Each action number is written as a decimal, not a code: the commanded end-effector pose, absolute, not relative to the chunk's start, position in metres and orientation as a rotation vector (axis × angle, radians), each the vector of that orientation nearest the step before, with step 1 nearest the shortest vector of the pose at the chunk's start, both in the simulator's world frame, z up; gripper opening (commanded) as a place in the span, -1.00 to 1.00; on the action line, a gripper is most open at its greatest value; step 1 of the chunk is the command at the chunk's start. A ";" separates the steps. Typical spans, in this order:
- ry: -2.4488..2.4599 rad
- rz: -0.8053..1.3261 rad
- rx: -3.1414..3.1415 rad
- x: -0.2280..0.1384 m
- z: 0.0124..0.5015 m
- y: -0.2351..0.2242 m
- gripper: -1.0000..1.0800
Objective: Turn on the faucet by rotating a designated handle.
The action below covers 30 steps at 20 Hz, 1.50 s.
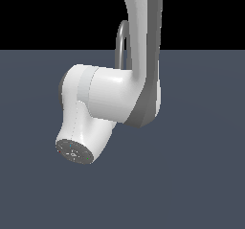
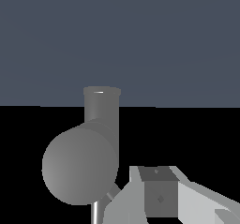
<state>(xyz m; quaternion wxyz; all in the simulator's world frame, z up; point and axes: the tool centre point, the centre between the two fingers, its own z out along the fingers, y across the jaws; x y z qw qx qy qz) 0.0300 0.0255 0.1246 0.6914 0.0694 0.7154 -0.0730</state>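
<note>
behind arm (image 1: 115, 96): 1 faucet (image 1: 122, 36).

Flat slate-blue floor (image 1: 201, 175) fills lower scene; black backdrop (image 1: 48, 12) above horizon.

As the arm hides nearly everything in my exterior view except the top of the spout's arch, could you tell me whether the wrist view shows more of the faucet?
Observer: Yes. The wrist view shows a thick, rounded grey part of the faucet close to the camera, with a short tube rising from it.
Operator: Is the gripper near it?
Observer: Part of the gripper sits right beside that rounded part, and a thin grey rod shows between them. It may be the handle.
Operator: Are the jaws open?
Observer: I cannot tell. Only one blocky piece of the gripper is in frame.
</note>
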 end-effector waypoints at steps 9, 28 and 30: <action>1.585 -0.164 0.158 0.025 0.147 0.001 -1.00; 1.565 -0.160 0.158 0.013 0.145 -0.059 -1.00; 1.554 -0.117 0.173 0.017 0.153 -0.014 -1.00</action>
